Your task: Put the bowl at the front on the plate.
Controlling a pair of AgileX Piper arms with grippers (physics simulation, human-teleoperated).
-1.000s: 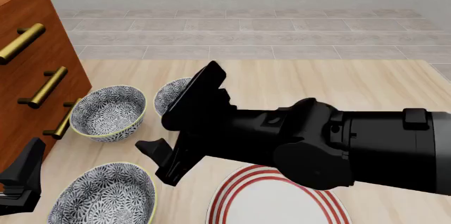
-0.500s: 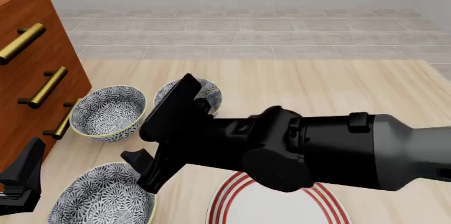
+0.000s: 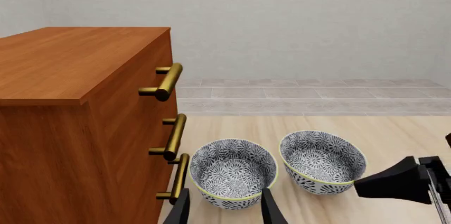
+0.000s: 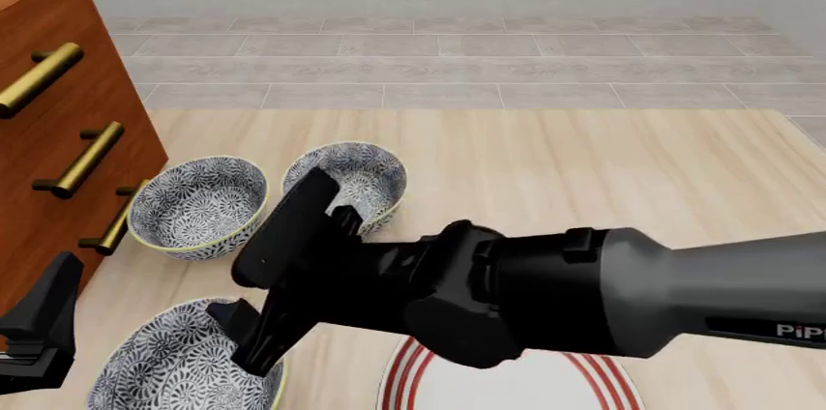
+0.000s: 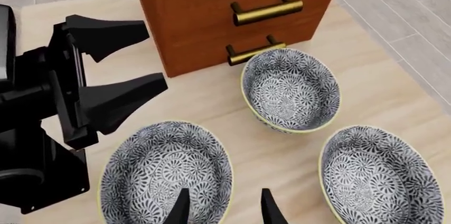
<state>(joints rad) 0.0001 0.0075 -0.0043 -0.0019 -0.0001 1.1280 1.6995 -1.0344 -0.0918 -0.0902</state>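
Note:
The bowl [image 4: 168, 366] at the front, patterned dark grey and white with a yellow-green rim, sits near the front left table edge; the right wrist view shows the same bowl [image 5: 166, 174] from above. My right gripper [image 4: 248, 337] hangs open over its right rim, one finger above the inside and one outside, as seen at this gripper [image 5: 224, 209]. The plate [image 4: 402, 389], white with red rings, lies just right of the bowl and is partly hidden under my right arm. My left gripper [image 4: 33, 333] stands open at the far left, beside the bowl, holding nothing.
Two more bowls of the same pattern stand behind: one [image 4: 200, 205] close to the cabinet and one [image 4: 348, 180] to its right. A wooden cabinet [image 4: 52, 120] with brass handles [image 4: 80, 161] blocks the left side. Bare tabletop stretches to the right.
My right arm has swung left and toward the front, dropping its gripper from above the back bowls to the front bowl's rim. The back right bowl is now uncovered. The left arm stayed still.

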